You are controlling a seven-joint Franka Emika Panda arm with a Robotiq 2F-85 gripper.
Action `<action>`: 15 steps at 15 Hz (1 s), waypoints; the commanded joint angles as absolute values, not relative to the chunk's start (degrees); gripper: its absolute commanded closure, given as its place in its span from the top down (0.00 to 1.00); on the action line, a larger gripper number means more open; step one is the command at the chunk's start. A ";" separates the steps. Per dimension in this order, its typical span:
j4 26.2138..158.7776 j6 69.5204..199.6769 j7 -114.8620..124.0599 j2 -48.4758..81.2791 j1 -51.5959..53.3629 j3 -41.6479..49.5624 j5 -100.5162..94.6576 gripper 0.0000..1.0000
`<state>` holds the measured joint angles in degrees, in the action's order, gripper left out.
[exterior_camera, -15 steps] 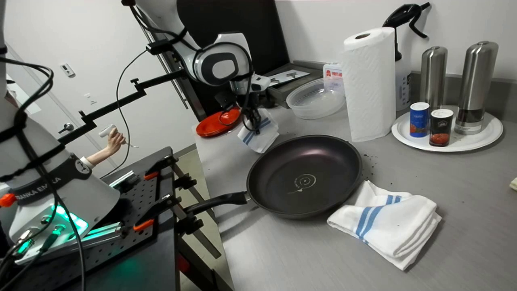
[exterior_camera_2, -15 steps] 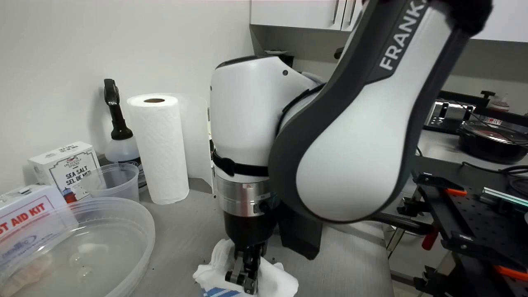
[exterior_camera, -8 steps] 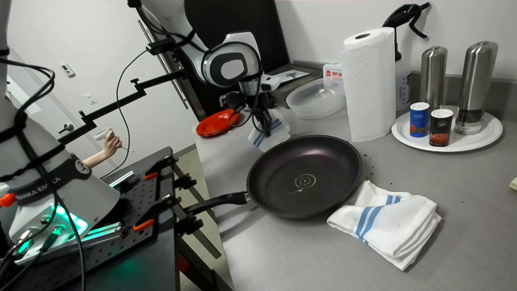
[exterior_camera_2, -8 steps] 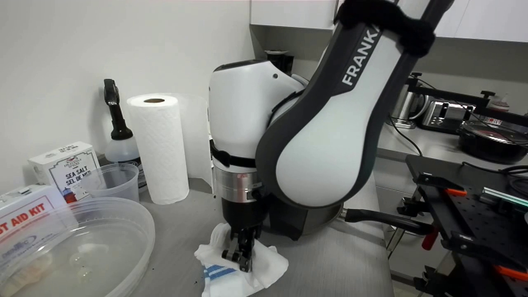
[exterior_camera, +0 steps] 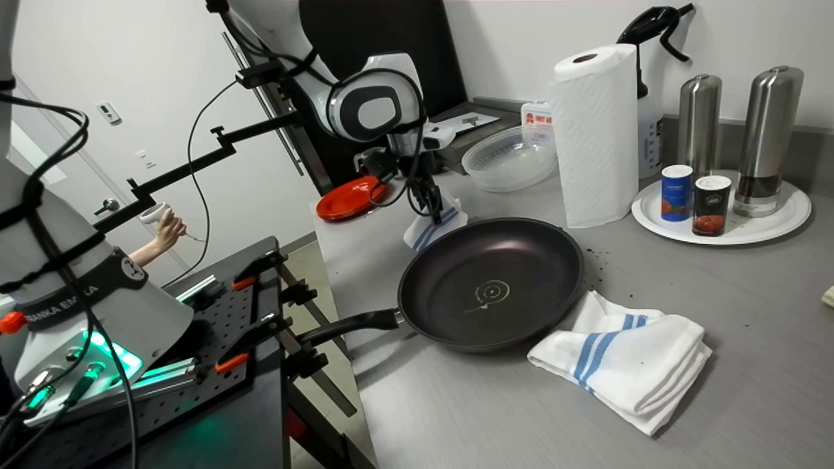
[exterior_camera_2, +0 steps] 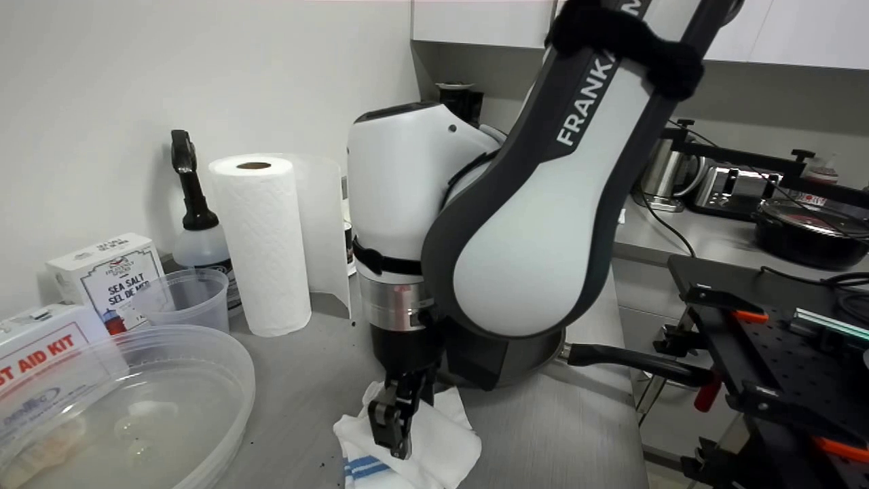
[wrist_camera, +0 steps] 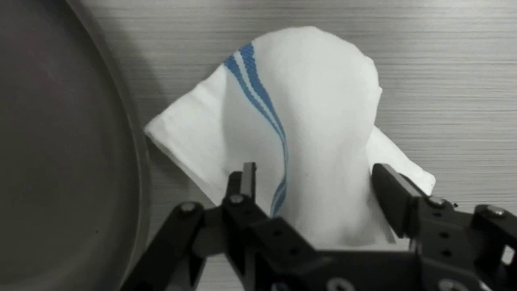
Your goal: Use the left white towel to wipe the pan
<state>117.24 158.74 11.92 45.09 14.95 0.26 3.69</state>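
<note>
The left white towel (exterior_camera: pixel 432 228) with blue stripes lies rumpled on the counter at the far left edge of the pan (exterior_camera: pixel 449 312). In the wrist view this towel (wrist_camera: pixel 323 101) sits below and between the widely parted fingers of my gripper (wrist_camera: pixel 314 166); no finger pinches it. The pan's dark rim (wrist_camera: pixel 139 169) runs down the left of that view, beside the towel's corner. My gripper (exterior_camera_2: pixel 400 435) points down over the towel (exterior_camera_2: pixel 434 441) in an exterior view, where the arm hides much of the pan. A second folded striped towel (exterior_camera: pixel 625 365) rests at the pan's opposite side.
Red plates (exterior_camera: pixel 348 198), a clear plastic bowl (exterior_camera: pixel 511 159) and a paper towel roll (exterior_camera: pixel 596 137) stand around the back. A white plate (exterior_camera: pixel 791 215) carries shakers and mills. The pan handle (exterior_camera: pixel 352 326) juts past the counter edge. A person's hand (exterior_camera: pixel 166 231) shows behind the arm base.
My gripper and the towel moved nearer the pan, to the right in an exterior view. The jaws then parted and the towel came loose, settling on the counter.
</note>
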 commanded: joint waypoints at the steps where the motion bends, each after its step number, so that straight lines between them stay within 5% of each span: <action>1: 118.09 155.87 12.15 43.41 14.33 -0.47 3.17 1.00; 14: 127.61 123.21 8.13 19.98 9.80 -1.40 0.10 1.00; 15: 123.07 127.01 9.66 26.61 10.00 -2.34 1.20 1.00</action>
